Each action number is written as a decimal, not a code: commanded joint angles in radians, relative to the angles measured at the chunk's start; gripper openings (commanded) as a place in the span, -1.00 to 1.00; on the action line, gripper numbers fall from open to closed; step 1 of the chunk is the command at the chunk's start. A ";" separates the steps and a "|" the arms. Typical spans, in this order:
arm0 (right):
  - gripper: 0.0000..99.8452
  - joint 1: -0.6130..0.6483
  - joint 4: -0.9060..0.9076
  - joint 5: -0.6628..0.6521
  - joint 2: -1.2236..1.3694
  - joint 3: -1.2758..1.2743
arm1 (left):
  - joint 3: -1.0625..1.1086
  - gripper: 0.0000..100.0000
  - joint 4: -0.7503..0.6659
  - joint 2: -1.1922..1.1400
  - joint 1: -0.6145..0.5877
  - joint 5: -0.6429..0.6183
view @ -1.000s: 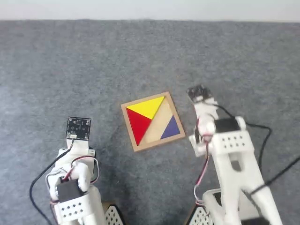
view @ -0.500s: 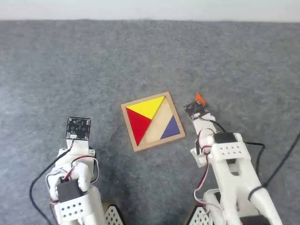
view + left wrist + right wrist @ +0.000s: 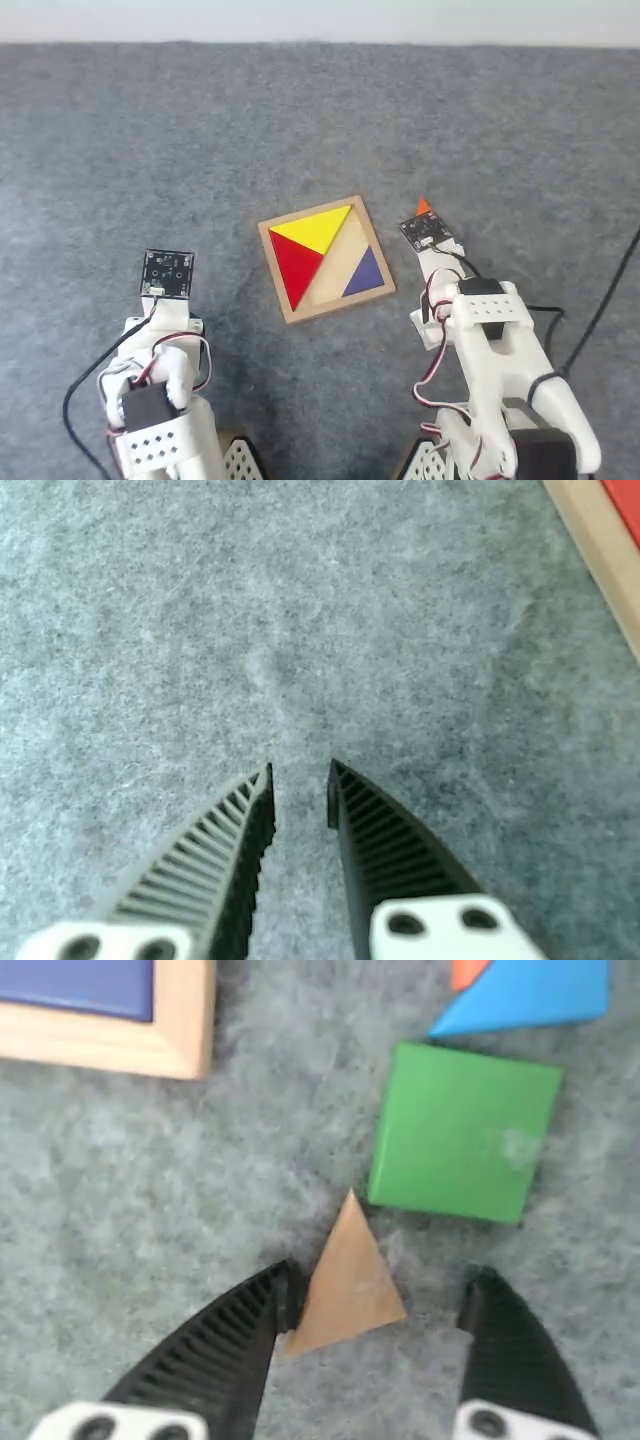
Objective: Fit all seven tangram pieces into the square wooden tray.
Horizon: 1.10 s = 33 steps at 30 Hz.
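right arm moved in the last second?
Yes. The right arm drew back toward its base, alongside the wooden tray, uncovering an orange piece beyond its wrist.

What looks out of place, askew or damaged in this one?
The wooden tray sits rotated on the grey mat. Four pieces lie loose beside it: tan triangle, green square, blue piece and orange piece, the triangle between the jaws of the open right gripper. Nothing looks damaged.

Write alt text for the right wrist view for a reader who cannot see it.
The right claw is open around a small tan triangle lying on the grey mat. Beyond it lie a green square, then a light blue piece and an orange piece, with a corner of the wooden tray holding a dark blue piece.
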<state>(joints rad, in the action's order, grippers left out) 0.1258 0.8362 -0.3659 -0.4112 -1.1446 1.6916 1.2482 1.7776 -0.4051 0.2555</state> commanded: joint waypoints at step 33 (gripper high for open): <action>-0.73 -0.010 0.288 -0.008 -0.004 0.258 | -0.007 -0.83 0.006 0.012 -0.006 0.009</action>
<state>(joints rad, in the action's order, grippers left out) 0.1181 1.0833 -0.3659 -0.4081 -0.9682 1.6916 1.2482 1.7776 -0.4051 0.2555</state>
